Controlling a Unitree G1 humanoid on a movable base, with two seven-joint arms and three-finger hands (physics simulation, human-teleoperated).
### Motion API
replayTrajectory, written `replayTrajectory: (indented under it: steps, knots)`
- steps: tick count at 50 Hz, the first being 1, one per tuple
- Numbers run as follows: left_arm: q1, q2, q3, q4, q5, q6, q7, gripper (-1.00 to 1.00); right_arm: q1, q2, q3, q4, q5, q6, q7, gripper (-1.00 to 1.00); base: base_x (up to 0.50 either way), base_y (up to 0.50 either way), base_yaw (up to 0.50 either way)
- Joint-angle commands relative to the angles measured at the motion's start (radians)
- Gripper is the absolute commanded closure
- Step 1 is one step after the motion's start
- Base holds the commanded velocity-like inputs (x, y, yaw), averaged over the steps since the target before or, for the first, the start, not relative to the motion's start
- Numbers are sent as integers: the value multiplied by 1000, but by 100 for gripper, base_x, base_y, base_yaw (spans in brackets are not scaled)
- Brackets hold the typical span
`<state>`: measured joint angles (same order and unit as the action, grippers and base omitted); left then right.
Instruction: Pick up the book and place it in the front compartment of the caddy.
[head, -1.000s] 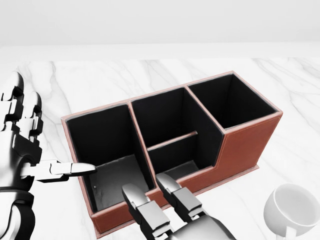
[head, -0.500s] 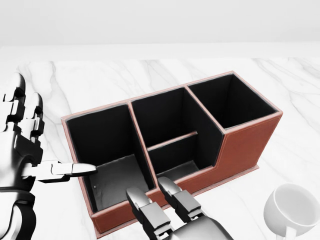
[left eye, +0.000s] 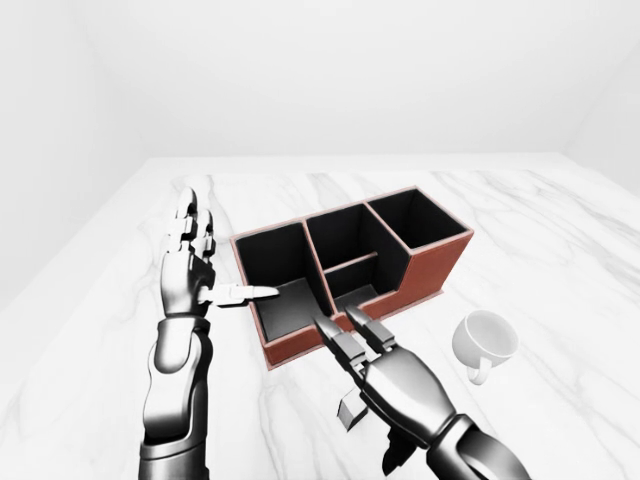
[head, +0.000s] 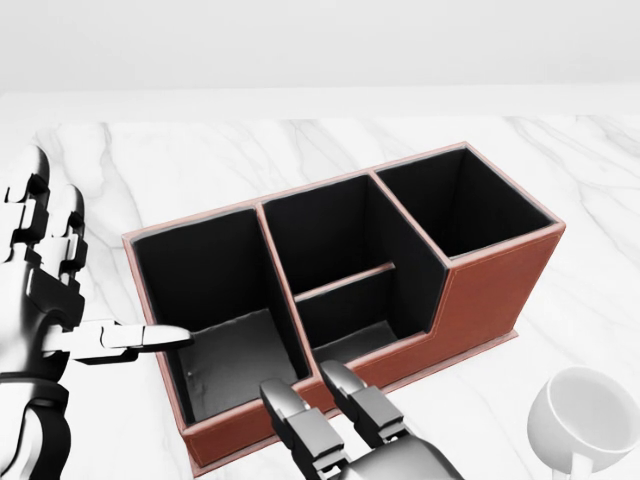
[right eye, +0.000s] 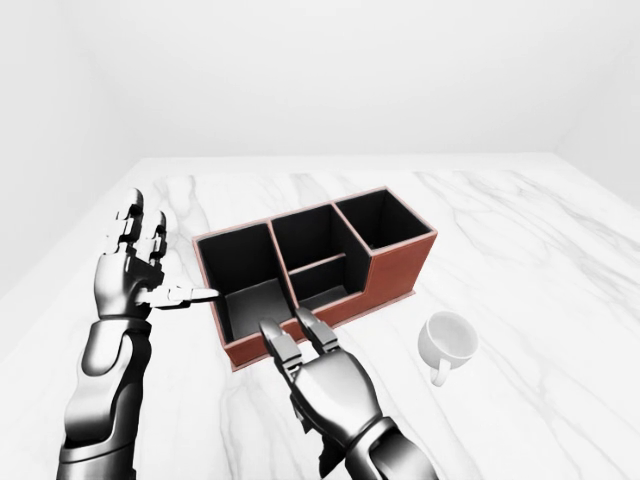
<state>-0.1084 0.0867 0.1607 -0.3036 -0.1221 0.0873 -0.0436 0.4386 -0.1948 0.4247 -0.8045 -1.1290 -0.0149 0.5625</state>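
Caddy (head: 500, 290) rim behind right hand (left eye: 400, 385)

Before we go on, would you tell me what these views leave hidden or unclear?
- The book: in none of the views; whether it sits in the caddy cannot be told, since the walls shadow the compartment floors.
- Right hand: cut off by the head view's bottom edge; its thumb is hidden.
- Left hand: its wrist is cropped by the head view's left edge.
- Mug: cut off at the head view's bottom-right corner.
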Motion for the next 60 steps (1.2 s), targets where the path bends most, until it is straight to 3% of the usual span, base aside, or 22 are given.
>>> replayTrajectory:
  steps: [1,27,60]
  knots:
    - [-7,4,5,9,-4,0,1,-100,3,-4,-11,36,7,-15,-25,-100,0,0,0]
    - [-15,9,9,19,-11,0,5,-100,-6,11,-74,129,33,-72,-63,-100,0,0,0]
    - [-12,8,6,20,-8,0,4,-100,-102,71,-155,171,43,-72,7,-100,0,0,0]
